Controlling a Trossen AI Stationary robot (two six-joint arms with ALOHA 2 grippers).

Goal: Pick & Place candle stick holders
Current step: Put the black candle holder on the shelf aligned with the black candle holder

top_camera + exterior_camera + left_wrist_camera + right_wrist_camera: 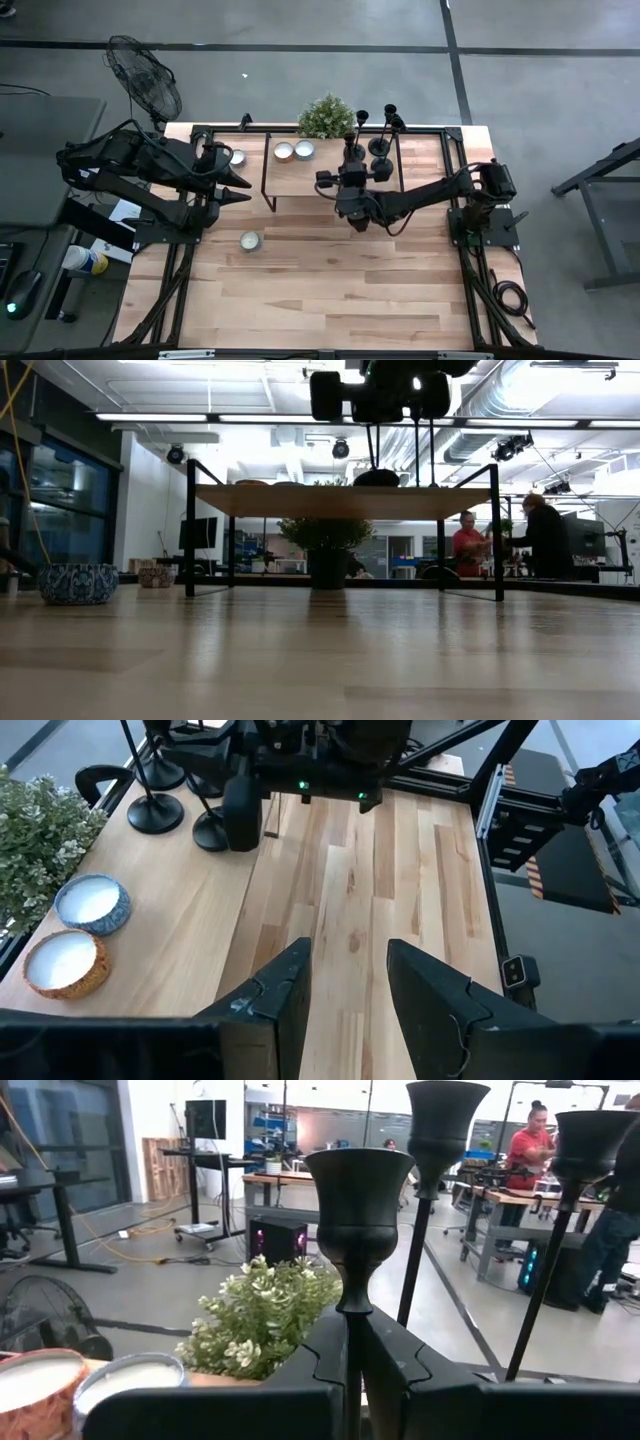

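Four matte-black candle stick holders stand in a group on the raised wooden shelf [300,175] at the far middle of the table. My right gripper [350,165] reaches in from the right and is shut on the nearest holder [358,1200]. Three other holders [440,1120] [585,1140] stand near it, and they show in the high view [362,128] [390,122]. My left gripper [348,982] is open and empty at the table's left, pointing toward the shelf. My right gripper pinches the holder's thin stem [352,1320], just below its cup, between its two fingers [325,1355]. The fingers come level from the table's near side and lie across the stem. The holder stays upright. In the low view its base [377,477] appears to rest on the shelf top.
Two candles in tins [283,151] [304,149] stand at the shelf's far left, and a potted plant stands on the table behind the shelf's middle. Two more candles [237,157] [250,240] stand on the table. The black shelf frame [190,525] stands on legs. A fan [145,75] stands beyond the far left corner. People are in the room behind.
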